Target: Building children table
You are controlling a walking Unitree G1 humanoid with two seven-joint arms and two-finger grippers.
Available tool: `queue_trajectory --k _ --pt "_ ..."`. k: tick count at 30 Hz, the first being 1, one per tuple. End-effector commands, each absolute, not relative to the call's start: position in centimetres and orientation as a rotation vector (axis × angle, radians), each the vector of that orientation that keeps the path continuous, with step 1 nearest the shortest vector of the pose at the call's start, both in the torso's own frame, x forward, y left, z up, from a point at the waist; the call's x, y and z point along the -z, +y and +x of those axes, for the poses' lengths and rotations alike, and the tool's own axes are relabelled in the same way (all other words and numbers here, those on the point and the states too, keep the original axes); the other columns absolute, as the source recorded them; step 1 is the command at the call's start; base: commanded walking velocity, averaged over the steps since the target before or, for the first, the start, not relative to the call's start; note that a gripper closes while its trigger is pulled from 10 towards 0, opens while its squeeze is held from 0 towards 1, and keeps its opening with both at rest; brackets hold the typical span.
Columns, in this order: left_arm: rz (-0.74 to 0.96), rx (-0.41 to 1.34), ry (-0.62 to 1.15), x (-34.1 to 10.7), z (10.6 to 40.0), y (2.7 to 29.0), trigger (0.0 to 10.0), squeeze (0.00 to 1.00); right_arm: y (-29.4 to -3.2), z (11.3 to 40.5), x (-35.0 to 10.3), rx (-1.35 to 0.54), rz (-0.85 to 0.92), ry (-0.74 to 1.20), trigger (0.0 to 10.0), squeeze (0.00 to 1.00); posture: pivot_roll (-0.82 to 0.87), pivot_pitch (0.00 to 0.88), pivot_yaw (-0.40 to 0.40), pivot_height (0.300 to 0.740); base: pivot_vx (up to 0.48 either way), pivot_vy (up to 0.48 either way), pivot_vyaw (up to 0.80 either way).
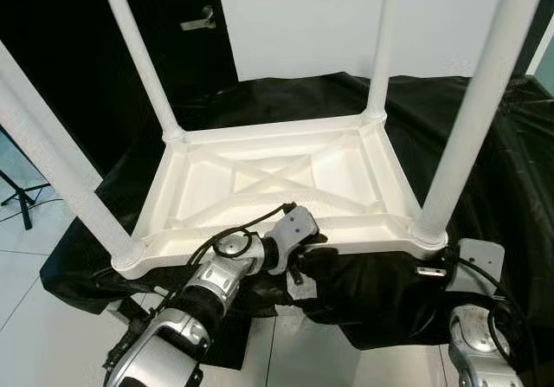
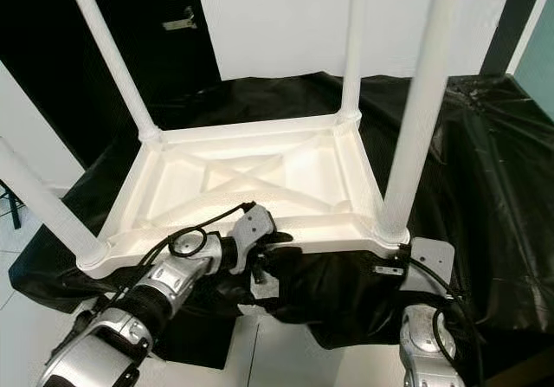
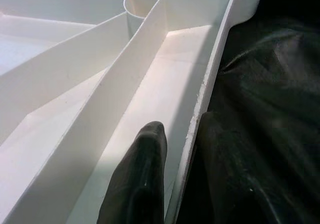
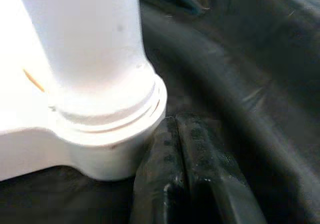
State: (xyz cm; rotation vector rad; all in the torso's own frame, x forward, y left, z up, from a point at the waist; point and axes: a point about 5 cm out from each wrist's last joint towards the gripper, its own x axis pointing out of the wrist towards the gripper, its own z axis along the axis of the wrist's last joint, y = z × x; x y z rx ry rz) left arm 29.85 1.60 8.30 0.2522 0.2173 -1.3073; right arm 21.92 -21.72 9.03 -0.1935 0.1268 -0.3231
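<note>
a white moulded plastic children's table [image 1: 260,179] lay upside down on a surface draped in crumpled black cloth [image 1: 485,179], its ribbed underside facing up with two ribs crossing in the middle. four round white plastic legs stood up from its corner sockets: the near right leg [image 1: 476,101], the near left leg [image 1: 61,175], the far left leg [image 1: 138,49] and the far right leg [image 1: 381,41]. behind it were a white wall panel [image 1: 303,15] and a dark door with a metal handle [image 1: 201,19]; pale floor tiles [image 1: 35,318] showed at the left.

the left silver arm reached forward and up from the lower left, bent at the wrist, cables looping over it, so that the left gripper [image 1: 303,261] met the table's near edge about midway along. in the left wrist view its two black fingers straddled the thin rim: one finger [image 3: 137,179] lay inside the channel under the tabletop, the other outside against the cloth, open around the rim.

the right silver arm rose at the lower right, its wrist just below the near right corner. in the right wrist view the right gripper [image 4: 192,169] had its black fingers pressed together, with nothing between them, lying on the cloth and touching the base of the corner socket [image 4: 115,134] that held the near right leg.
</note>
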Motion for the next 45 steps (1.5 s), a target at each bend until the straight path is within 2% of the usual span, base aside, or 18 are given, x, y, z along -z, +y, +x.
queue_trajectory --k 1,2,3,6,8,9,11,12,13,14,23,28,31,33,35,36,40,45 --pt "0.218 1.333 0.307 -6.3 28.1 -0.5 0.4 0.00 -20.1 22.6 -8.9 0.249 -0.164 0.128 10.0 0.00 -0.17 0.001 0.060 0.740 0.000 0.000 0.00" --pt "0.218 1.333 0.307 -6.3 28.1 -0.5 0.4 0.00 -20.1 22.6 -8.9 0.249 -0.164 0.128 10.0 0.00 -0.17 0.001 0.060 0.740 0.000 0.000 0.00" --pt "0.203 1.303 0.288 -6.7 28.4 -1.0 0.9 0.00 -19.8 22.6 -8.9 0.229 -0.170 0.126 10.0 0.00 -0.17 0.003 0.061 0.740 0.000 0.000 0.00" --pt "0.169 1.253 0.267 -7.3 28.9 -1.7 0.7 0.00 -19.2 22.6 -8.8 0.198 -0.179 0.127 10.0 0.00 -0.17 0.004 0.062 0.740 0.000 0.000 0.00" --pt "0.159 1.231 0.252 -7.6 29.1 -2.0 1.0 0.00 -19.0 22.5 -8.7 0.186 -0.176 0.129 10.0 0.00 -0.17 0.005 0.062 0.740 0.000 0.000 0.00" --pt "0.160 1.219 0.241 -7.8 29.3 -2.1 3.7 0.00 -18.8 22.4 -8.6 0.178 -0.174 0.132 10.0 0.00 -0.17 0.007 0.063 0.740 0.000 0.000 0.00" --pt "0.160 1.219 0.241 -7.8 29.3 -2.1 3.7 0.00 -18.8 22.4 -8.6 0.178 -0.174 0.132 10.0 0.00 -0.17 0.007 0.063 0.740 0.000 0.000 0.00" --pt "0.150 1.210 0.227 -8.1 29.5 -2.3 4.1 0.00 -18.7 22.5 -8.6 0.171 -0.173 0.134 10.0 0.00 -0.17 0.007 0.064 0.740 0.000 0.000 0.00" --pt "0.114 1.214 0.190 -8.8 29.5 -2.7 9.5 0.00 -18.8 22.6 -8.6 0.160 -0.177 0.134 10.0 0.00 -0.17 0.006 0.065 0.740 0.000 0.000 0.00" --pt "0.081 1.219 0.161 -9.3 29.6 -3.0 10.0 0.00 -18.9 22.7 -8.7 0.153 -0.182 0.133 10.0 0.00 -0.17 0.005 0.065 0.740 0.000 0.000 0.00" --pt "-0.079 1.264 -0.005 -11.5 29.1 -3.5 10.0 0.00 -20.3 23.6 -9.2 0.162 -0.202 0.125 10.0 0.00 -0.17 0.003 0.065 0.740 0.000 0.000 0.00" --pt "-0.178 1.318 -0.055 -12.4 28.8 -2.0 10.0 0.00 -20.4 24.0 -9.3 0.160 -0.208 0.131 10.0 0.00 -0.16 0.006 0.062 0.740 0.000 0.000 0.00" --pt "-0.023 1.320 0.005 -11.5 29.7 1.2 10.0 0.00 -19.8 24.4 -9.0 0.123 -0.213 0.151 10.0 0.00 -0.14 0.005 0.052 0.740 0.000 0.000 0.00" --pt "0.038 1.311 0.026 -11.1 30.0 1.7 10.0 0.00 -19.7 24.5 -8.9 0.116 -0.215 0.155 10.0 0.00 -0.14 0.005 0.052 0.740 0.000 0.000 0.00" --pt "0.235 1.251 0.129 -9.6 30.9 3.0 10.0 0.00 -19.6 24.9 -8.9 0.098 -0.225 0.158 10.0 0.00 -0.13 0.000 0.049 0.740 0.000 0.000 0.00" --pt "0.235 1.251 0.129 -9.6 30.9 3.0 10.0 0.00 -19.6 24.9 -8.9 0.098 -0.225 0.158 10.0 0.00 -0.13 0.000 0.049 0.740 0.000 0.000 0.00" --pt "0.366 1.215 0.355 -7.6 31.2 4.9 10.0 0.00 -19.9 26.4 -9.7 0.064 -0.255 0.138 10.0 0.00 -0.14 0.000 0.052 0.740 0.000 0.000 0.00" --pt "0.382 1.196 0.399 -7.0 31.1 4.9 10.0 0.00 -19.9 27.7 -10.7 0.034 -0.275 0.110 10.0 0.00 -0.14 0.000 0.046 0.740 0.000 0.000 0.00"
